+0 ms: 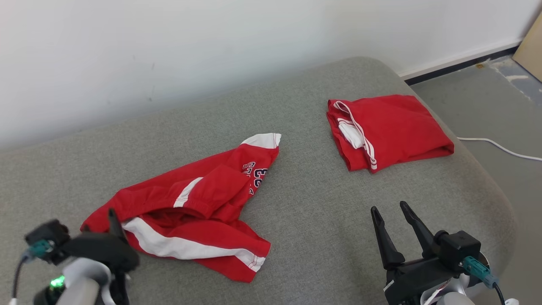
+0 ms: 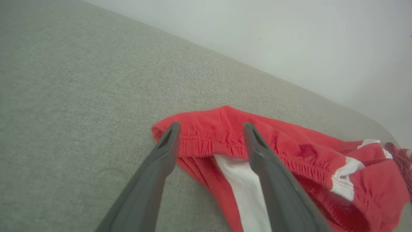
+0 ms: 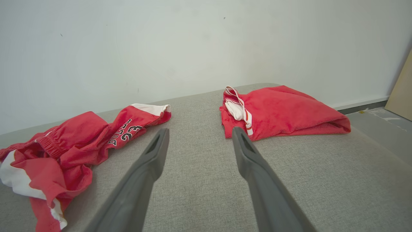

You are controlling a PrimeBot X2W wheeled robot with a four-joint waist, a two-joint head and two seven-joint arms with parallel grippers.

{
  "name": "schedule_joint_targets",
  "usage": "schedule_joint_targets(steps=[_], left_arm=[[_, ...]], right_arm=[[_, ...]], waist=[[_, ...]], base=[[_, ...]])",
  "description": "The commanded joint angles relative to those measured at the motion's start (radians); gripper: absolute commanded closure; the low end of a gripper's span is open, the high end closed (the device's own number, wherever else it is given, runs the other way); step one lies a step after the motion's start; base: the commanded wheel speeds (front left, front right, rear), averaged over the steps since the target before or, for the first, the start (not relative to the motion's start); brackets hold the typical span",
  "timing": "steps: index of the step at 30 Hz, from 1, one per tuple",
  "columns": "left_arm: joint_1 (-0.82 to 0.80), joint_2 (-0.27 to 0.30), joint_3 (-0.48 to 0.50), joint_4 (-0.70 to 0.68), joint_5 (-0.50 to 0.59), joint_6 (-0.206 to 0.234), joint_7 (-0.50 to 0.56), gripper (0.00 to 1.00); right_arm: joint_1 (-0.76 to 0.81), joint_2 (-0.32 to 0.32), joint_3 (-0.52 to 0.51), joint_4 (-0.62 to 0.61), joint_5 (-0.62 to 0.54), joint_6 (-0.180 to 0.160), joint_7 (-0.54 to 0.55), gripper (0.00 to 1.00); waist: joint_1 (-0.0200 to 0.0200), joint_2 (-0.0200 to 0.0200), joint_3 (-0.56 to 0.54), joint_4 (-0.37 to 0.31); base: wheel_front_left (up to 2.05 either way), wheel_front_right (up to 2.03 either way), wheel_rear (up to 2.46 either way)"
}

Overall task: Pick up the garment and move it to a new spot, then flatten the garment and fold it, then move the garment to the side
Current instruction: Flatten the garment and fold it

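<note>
Head view: garment (image 1: 190, 212) lies on grey cushion (image 1: 313, 212) against white wall (image 1: 169, 51).

The crumpled red garment (image 1: 186, 212) is looked down on from above and behind by the head view. It is seen close up from the left wrist, and from lower and farther off, to its right, from the right wrist. It is shared by all three views.

- The light is bright, soft and even in all three views, with no glare.
- Shadows are faint: a thin dark rim lies under the folded garment (image 1: 394, 127) on the grey cushion (image 1: 313, 212).
- The head view is sharp.
- The left wrist view is hazy, and the left gripper (image 2: 211, 125) blurs toward the bottom edge.
</note>
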Motion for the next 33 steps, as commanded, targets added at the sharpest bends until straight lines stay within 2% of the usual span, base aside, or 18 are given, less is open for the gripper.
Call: schedule_joint_targets(steps=[1, 10, 16, 22, 29, 33], left_arm=[[0.031, -0.016, -0.006, -0.005, -0.006, -0.008, 0.014, 0.0], [0.087, -0.055, -0.122, -0.144, 0.049, -0.048, 0.048, 0.0], [0.068, -0.099, -0.179, -0.198, 0.037, -0.042, 0.142, 0.0], [0.028, -0.117, -0.116, -0.171, -0.024, -0.017, 0.158, 0.0], [-0.025, -0.089, -0.024, -0.082, -0.087, 0.04, 0.184, 0.0], [-0.027, -0.077, 0.005, -0.048, -0.107, 0.055, 0.18, 0.0]], right_arm=[[0.006, 0.0, 0.001, 0.0, -0.007, -0.003, 0.0, 0.0], [0.017, -0.001, -0.001, 0.0, -0.001, -0.003, 0.0, 0.0], [0.014, 0.007, 0.01, -0.002, 0.005, -0.003, 0.0, 0.0], [-0.003, 0.011, 0.013, -0.008, 0.011, -0.003, 0.0, 0.0], [-0.002, 0.013, -0.003, -0.009, 0.004, -0.003, 0.0, 0.0], [0.003, 0.015, -0.014, -0.013, 0.001, -0.003, 0.0, 0.0]], waist=[[0.0, 0.0, -0.009, 0.007], [0.0, 0.0, -0.025, 0.026], [0.0, 0.0, -0.022, 0.009], [0.0, 0.0, -0.003, -0.033], [0.0, 0.0, 0.018, -0.077], [0.0, 0.0, 0.023, -0.082]], base=[[0.0, 0.0, 0.0], [0.0, 0.0, 0.0], [0.0, 0.0, 0.0], [0.0, 0.0, 0.0], [0.0, 0.0, 0.0], [0.0, 0.0, 0.0]])
